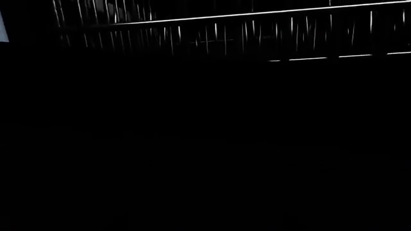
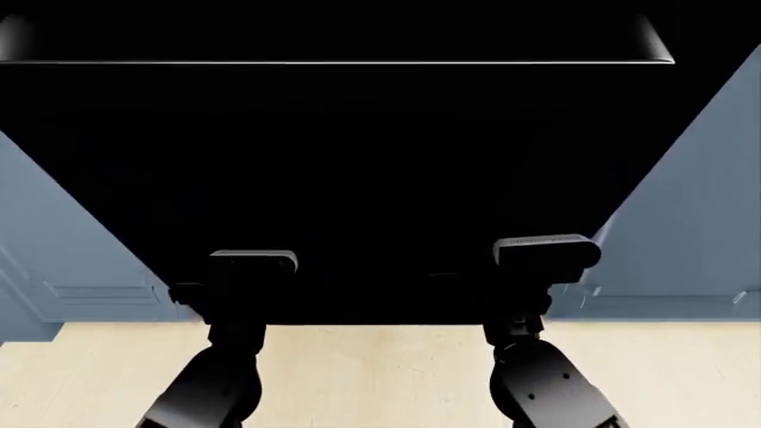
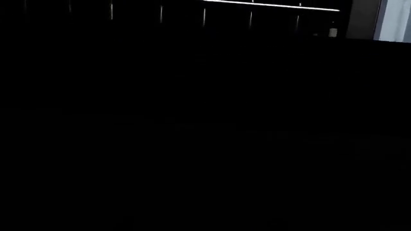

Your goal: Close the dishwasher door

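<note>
The dishwasher door (image 2: 380, 160) is a wide glossy black panel that fills most of the head view, let down open towards me, with a thin silver line (image 2: 356, 62) across its far edge. My left arm's wrist block (image 2: 252, 263) and my right arm's wrist block (image 2: 547, 251) stand over the door's near edge. The fingers of both grippers are lost in the black and I cannot make them out. Both wrist views are almost all black door surface (image 1: 205, 144) (image 3: 192, 134), with wire racks (image 1: 224, 33) (image 3: 257, 9) showing beyond it.
Blue-grey panelled cabinet fronts flank the door at the left (image 2: 48, 250) and the right (image 2: 701, 205). A pale wood floor (image 2: 380, 374) lies below the door's near edge, around my forearms.
</note>
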`<state>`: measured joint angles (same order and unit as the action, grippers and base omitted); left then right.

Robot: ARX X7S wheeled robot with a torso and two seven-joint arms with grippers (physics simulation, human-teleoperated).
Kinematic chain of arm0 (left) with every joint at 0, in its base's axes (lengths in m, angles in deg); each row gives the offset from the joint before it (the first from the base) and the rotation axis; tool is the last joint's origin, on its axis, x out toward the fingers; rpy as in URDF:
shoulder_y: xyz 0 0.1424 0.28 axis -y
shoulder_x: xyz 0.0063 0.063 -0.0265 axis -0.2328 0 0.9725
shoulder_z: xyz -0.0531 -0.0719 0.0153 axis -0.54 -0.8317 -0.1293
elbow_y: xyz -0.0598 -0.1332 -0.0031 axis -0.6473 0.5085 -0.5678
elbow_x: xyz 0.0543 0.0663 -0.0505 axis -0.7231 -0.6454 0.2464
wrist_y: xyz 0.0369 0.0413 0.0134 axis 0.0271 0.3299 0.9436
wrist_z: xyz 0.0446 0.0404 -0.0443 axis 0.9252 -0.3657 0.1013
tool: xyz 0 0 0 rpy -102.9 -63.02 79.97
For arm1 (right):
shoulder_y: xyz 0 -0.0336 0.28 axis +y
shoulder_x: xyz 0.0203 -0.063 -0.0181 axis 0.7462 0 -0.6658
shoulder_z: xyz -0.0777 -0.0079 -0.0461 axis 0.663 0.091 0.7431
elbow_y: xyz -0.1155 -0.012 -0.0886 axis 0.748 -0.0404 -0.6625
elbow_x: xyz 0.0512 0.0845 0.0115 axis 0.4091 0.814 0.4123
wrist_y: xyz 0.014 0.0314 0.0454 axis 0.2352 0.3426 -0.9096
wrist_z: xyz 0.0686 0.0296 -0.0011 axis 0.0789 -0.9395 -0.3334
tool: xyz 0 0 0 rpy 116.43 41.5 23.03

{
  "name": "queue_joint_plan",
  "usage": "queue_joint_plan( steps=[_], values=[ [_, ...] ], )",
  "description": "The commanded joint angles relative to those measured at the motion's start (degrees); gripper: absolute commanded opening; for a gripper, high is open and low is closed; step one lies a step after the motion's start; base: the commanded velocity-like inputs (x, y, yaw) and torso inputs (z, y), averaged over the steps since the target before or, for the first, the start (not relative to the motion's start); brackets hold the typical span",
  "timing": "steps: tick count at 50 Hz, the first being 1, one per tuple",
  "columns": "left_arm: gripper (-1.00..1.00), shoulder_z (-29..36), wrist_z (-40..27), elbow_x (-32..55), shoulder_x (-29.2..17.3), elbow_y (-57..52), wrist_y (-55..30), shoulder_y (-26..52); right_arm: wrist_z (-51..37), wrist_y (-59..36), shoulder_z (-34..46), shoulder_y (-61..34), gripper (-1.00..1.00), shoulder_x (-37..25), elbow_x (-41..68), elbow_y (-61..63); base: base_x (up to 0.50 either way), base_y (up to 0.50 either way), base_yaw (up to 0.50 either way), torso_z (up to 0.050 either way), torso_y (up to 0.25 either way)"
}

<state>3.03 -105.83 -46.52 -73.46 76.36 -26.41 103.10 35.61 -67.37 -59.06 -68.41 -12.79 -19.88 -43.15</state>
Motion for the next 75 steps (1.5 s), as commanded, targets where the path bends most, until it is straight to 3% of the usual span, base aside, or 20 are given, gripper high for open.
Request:
queue_joint_plan(
  steps=[1, 29, 48, 75],
  values=[
    [1.00, -0.95, 0.52, -1.21, 0.21, -0.07, -0.31, 3.11, 0.25, -1.24, -0.30, -3.54, 1.00, 0.14, -0.97, 0.67, 0.00, 0.00, 0.00, 0.000, 0.000],
    [1.00, -0.10, 1.43, -1.94, 2.28, 6.29, -0.44, 8.82, 1.64, -0.52, -0.79, -8.63, 1.00, 1.79, -0.53, -7.24, 0.00, 0.00, 0.00, 0.000, 0.003],
    [1.00, -0.10, 2.69, -2.44, 4.94, 16.23, 2.13, 14.01, 2.55, 0.83, -1.21, -11.71, 1.00, 2.89, -0.18, -11.46, 0.00, 0.00, 0.00, 0.000, 0.001],
    [1.00, -0.28, 2.56, -1.83, 4.89, 16.83, 0.69, 17.30, 2.90, -0.66, -0.54, -15.06, 1.00, 3.50, 0.00, -12.46, 0.00, 0.00, 0.00, 0.000, 0.002]
  ],
)
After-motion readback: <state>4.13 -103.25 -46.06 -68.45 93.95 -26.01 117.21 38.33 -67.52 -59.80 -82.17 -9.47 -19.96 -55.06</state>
